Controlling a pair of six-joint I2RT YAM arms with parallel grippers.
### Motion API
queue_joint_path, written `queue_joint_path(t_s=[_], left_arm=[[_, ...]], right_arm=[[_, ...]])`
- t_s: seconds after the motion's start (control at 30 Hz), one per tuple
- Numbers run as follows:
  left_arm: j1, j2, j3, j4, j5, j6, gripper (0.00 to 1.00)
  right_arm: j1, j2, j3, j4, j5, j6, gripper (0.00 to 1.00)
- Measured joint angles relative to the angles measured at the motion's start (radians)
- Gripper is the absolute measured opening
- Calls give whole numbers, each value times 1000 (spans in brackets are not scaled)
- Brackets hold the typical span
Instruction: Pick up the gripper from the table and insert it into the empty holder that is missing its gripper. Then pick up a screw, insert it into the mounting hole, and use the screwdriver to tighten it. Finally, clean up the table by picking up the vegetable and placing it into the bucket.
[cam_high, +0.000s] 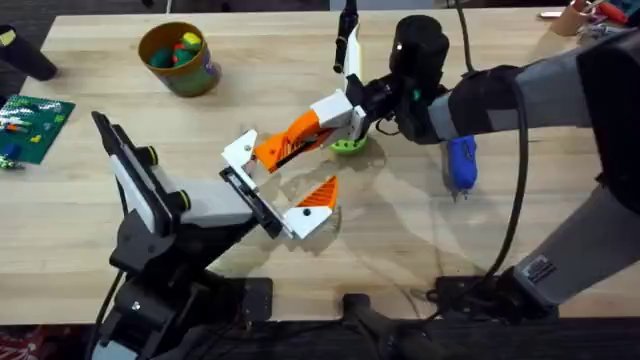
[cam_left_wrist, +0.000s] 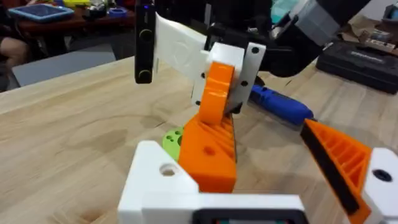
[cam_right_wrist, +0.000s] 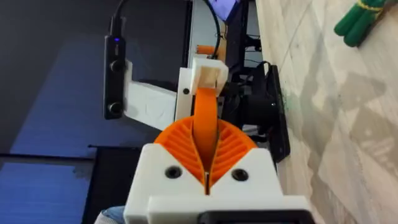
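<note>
The right gripper (cam_right_wrist: 205, 177) pinches the gripper (cam_high: 292, 140), a light, stiff, probably slick wedge; the white base offers surer hold; the left gripper's (cam_high: 270, 190) jaws gape apart

The overhead camera looks down and forward from above the arm bases onto the whole table (cam_high: 120, 240). The left wrist camera sits low and close, facing the orange finger (cam_left_wrist: 211, 143) at twelve o'clock. The right wrist camera, tilted sideways, views that same finger (cam_right_wrist: 205, 124) end-on, very near.
</note>
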Motion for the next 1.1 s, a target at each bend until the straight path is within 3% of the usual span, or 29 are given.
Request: queue_joint_path(t_s=[1.1], left_arm=[[0,0,0,1,-5,6,986]], right_arm=[[28,0,15,-9,0,48,33]])
